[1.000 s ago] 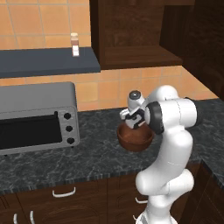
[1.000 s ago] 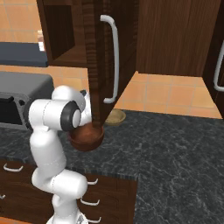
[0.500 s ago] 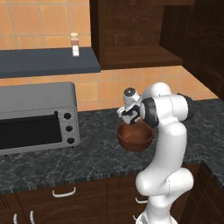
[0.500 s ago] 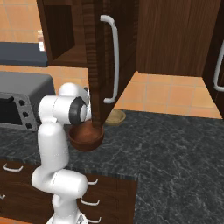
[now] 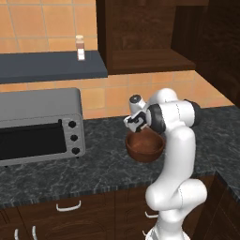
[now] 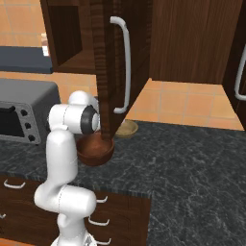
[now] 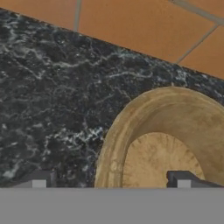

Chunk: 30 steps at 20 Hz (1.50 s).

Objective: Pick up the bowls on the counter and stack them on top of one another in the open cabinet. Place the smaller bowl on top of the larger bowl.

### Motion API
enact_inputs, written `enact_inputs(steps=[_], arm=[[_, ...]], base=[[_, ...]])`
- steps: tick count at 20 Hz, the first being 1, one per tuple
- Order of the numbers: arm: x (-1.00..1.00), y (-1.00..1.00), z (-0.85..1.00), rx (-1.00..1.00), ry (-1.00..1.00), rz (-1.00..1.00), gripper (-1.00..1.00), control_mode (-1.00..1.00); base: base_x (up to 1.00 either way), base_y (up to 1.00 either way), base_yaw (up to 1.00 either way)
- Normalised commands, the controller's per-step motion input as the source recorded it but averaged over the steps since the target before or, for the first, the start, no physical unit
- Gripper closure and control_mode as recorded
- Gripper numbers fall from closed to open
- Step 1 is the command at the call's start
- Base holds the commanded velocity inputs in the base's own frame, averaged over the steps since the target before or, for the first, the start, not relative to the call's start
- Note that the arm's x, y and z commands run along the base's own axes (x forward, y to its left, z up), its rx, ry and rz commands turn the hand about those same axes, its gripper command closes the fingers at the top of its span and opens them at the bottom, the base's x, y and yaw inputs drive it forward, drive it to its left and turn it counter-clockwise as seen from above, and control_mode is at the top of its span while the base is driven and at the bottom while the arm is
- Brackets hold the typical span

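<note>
A boxy silver toaster oven (image 5: 40,124) stands at the left end of the long dark speckled stone counter (image 5: 103,164). Above it, a plain grey-blue wall shelf (image 5: 47,68) carries a small pale shaker (image 5: 80,48).

Right of the oven, in the left base view, the white arm folds forward and brings its two-finger gripper (image 5: 135,123) low over the worktop. Just below and in front of it in that view is the wide, deep bowl of dark reddish-brown wood (image 5: 145,146). It appears to rest on the counter, close against the arm, and nothing grips it. Above, the dark brown wooden wall cabinet (image 5: 145,37) shows its open niche and bare flat shelf.

From the right base view, the brown bowl (image 6: 96,150) sits beside the arm. The cabinet's swung-out door (image 6: 108,72) hides the hand. Just past the door's lower edge, the small light tan round bowl (image 6: 126,129) lies on the counter near the tiled wall.

In the hand view, the gripper (image 7: 110,179) has its jaws spread wide and holds nothing. The tan bowl (image 7: 166,131) lies beneath it. One tip shows over the dark stone and the other over the bowl's hollow, with the rim between them.
</note>
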Motion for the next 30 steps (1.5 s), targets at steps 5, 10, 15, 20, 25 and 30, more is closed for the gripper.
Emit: enact_inputs(steps=[5, 10, 15, 20, 25, 30], arm=[[0.15, -0.10, -0.13, 0.00, 0.01, 0.00, 1.00, -1.00], [0.01, -0.08, -0.11, 0.00, 0.00, 0.00, 1.00, -1.00], [0.00, 0.00, 0.00, 0.00, 0.00, 0.00, 1.00, -1.00], [-0.06, 0.13, 0.61, -0.01, -0.10, 0.00, 1.00, -1.00], [-0.71, 0.35, 0.70, -0.09, -0.17, 0.00, 1.00, -1.00], [-1.00, 0.28, 0.80, -0.06, -0.13, 0.00, 1.00, -1.00]], base=[[0.00, 0.00, 0.00], [0.00, 0.00, 0.00], [0.00, 0.00, 0.00], [0.00, 0.00, 0.00], [0.00, 0.00, 0.00], [0.00, 0.00, 0.00]])
